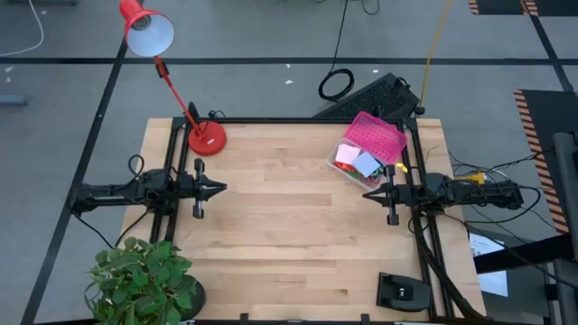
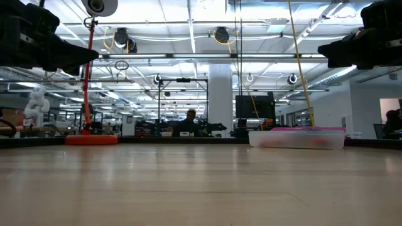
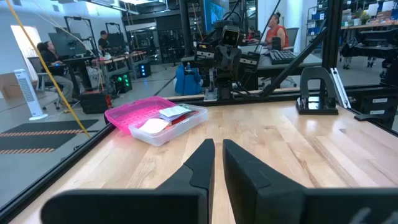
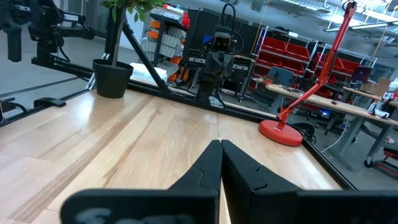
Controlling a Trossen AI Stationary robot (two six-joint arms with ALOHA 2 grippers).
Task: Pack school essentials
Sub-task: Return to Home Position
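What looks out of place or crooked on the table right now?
The clear box near the table's far right corner sits at an angle to the edges, and its pink lid lies askew, half off, leaving the sticky notes inside uncovered. Nothing looks spilled or broken. The left gripper and right gripper wait at the sides.

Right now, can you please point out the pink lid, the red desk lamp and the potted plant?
pink lid (image 1: 377, 137): high view, middle of the lid's top.
red desk lamp (image 1: 207, 139): high view, its round base.
potted plant (image 1: 144, 273): high view, its leaves.
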